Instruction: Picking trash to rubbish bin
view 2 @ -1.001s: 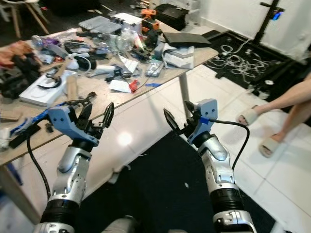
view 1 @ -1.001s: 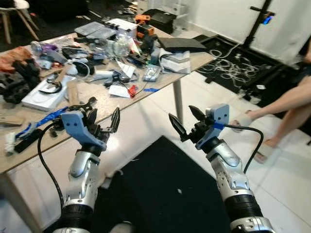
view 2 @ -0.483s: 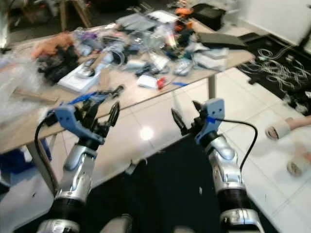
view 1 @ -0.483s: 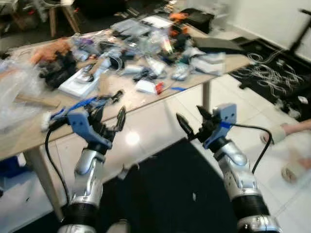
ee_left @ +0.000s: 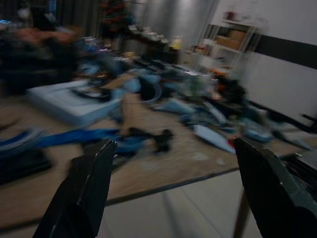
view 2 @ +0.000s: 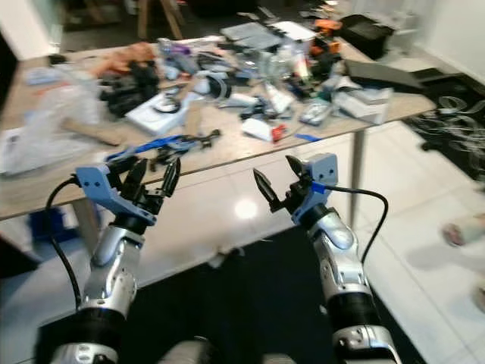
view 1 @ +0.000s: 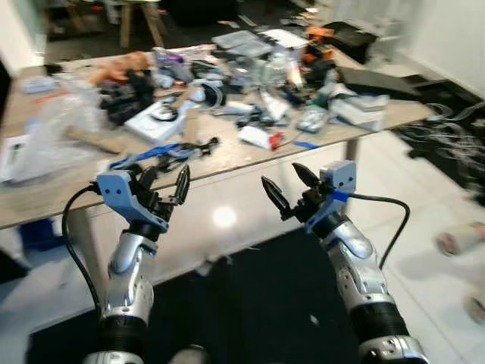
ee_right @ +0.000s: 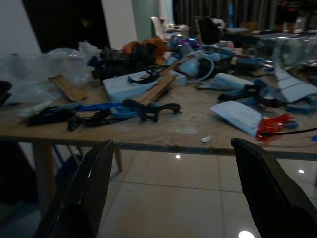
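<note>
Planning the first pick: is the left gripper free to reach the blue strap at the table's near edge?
Probably yes. The left gripper is open, empty, hovering just short of the wooden table, and nothing stands between it and the blue strap.

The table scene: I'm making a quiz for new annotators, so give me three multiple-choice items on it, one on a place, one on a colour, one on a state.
1. Where is the clear plastic bag?
A. on the table's left part
B. on the black mat
C. in the right hand

2. What colour is the small wrapper near the table edge?
A. green
B. red
C. yellow

3. How are the two hands?
A. both shut on trash
B. one open, one shut
C. both open and empty

Answers: 1 A, it lies on the wood at the left. 2 B, it looks bright red. 3 C, left hand and right hand have fingers spread, holding nothing.
</note>
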Controlling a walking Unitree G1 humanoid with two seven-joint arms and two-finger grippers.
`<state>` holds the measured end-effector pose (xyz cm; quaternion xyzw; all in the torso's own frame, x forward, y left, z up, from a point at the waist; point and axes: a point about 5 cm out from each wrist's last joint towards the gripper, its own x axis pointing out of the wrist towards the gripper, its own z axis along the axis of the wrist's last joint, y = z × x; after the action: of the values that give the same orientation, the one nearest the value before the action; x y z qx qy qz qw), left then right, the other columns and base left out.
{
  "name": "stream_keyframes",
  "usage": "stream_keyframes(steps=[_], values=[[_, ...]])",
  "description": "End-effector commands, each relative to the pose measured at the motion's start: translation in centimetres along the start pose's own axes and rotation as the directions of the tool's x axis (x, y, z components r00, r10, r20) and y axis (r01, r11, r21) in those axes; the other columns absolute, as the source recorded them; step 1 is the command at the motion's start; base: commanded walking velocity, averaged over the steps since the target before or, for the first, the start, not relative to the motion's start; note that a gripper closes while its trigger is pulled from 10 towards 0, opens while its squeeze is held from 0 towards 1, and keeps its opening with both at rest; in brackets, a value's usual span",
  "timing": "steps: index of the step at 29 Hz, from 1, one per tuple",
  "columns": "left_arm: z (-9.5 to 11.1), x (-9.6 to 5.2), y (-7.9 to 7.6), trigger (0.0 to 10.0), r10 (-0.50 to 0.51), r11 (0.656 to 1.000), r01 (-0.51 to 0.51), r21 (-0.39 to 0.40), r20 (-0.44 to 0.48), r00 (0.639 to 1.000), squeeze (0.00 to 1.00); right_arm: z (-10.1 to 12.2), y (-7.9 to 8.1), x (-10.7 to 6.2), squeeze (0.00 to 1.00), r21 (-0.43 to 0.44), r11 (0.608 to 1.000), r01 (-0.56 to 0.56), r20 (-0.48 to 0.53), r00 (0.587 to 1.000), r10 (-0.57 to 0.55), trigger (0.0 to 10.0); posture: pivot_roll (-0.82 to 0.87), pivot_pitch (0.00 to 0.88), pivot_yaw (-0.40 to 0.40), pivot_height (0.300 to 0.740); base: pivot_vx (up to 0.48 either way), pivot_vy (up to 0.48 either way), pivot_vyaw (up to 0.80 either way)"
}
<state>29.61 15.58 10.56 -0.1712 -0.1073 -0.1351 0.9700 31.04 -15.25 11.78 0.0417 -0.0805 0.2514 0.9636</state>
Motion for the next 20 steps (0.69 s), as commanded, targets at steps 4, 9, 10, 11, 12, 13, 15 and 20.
stream_keyframes(steps=[4, 9, 10, 11, 12, 13, 15, 20], values=[[-0.61, -0.10, -0.21, 10.0, -0.010, 1.000, 0.009, -0.016, -0.026, 1.000, 0.00, -0.15, -0.07, -0.07, 0.00, 0.015, 1.000, -0.002, -0.008, 1.000, 0.002, 10.0, -0.01, 0.000, -0.020, 0.740, 0.000, 0.000, 0.63], [-0.66, -0.05, -0.22, 10.0, -0.014, 1.000, 0.014, -0.014, -0.030, 0.999, 0.00, -0.26, -0.17, -0.01, 0.00, 0.039, 0.999, 0.000, -0.014, 1.000, 0.001, 10.0, -0.01, 0.000, -0.019, 0.740, 0.000, 0.000, 0.12], [-0.66, -0.03, -0.23, 10.0, -0.017, 1.000, 0.017, -0.013, -0.030, 0.999, 0.00, -0.26, -0.19, 0.00, 0.00, 0.042, 0.999, 0.000, -0.013, 1.000, 0.001, 10.0, -0.01, 0.000, -0.019, 0.740, 0.000, 0.000, 0.00], [-0.66, -0.02, -0.25, 10.0, -0.021, 1.000, 0.020, -0.013, -0.030, 0.999, 0.00, -0.25, -0.20, 0.01, 0.00, 0.044, 0.999, -0.001, -0.013, 1.000, 0.001, 10.0, -0.01, 0.000, -0.019, 0.740, 0.000, 0.000, 0.00], [-0.67, 0.00, -0.27, 10.0, -0.024, 1.000, 0.024, -0.014, -0.031, 0.999, 0.00, -0.24, -0.21, 0.02, 0.00, 0.045, 0.999, -0.002, -0.014, 1.000, 0.003, 10.0, -0.01, 0.000, -0.019, 0.740, 0.000, 0.000, 0.00], [-0.68, 0.01, -0.28, 10.0, -0.026, 1.000, 0.026, -0.015, -0.032, 0.999, 0.00, -0.24, -0.21, 0.02, 0.00, 0.046, 0.999, -0.003, -0.014, 1.000, 0.004, 10.0, -0.01, 0.000, -0.019, 0.740, 0.000, 0.000, 0.00], [-0.67, 0.13, -0.37, 10.0, -0.037, 0.999, 0.037, -0.020, -0.034, 0.999, 0.00, -0.21, -0.26, 0.09, 0.00, 0.047, 0.999, -0.006, -0.018, 1.000, 0.007, 10.0, -0.01, 0.000, -0.024, 0.740, 0.000, 0.000, 0.00], [-0.57, 0.38, -0.64, 10.0, -0.059, 0.998, 0.058, -0.018, -0.045, 0.997, 0.00, 0.08, -0.43, 0.20, 0.00, 0.049, 0.999, -0.014, -0.020, 1.000, 0.015, 10.0, 0.00, 0.000, -0.032, 0.740, 0.000, -0.283, 0.00]])
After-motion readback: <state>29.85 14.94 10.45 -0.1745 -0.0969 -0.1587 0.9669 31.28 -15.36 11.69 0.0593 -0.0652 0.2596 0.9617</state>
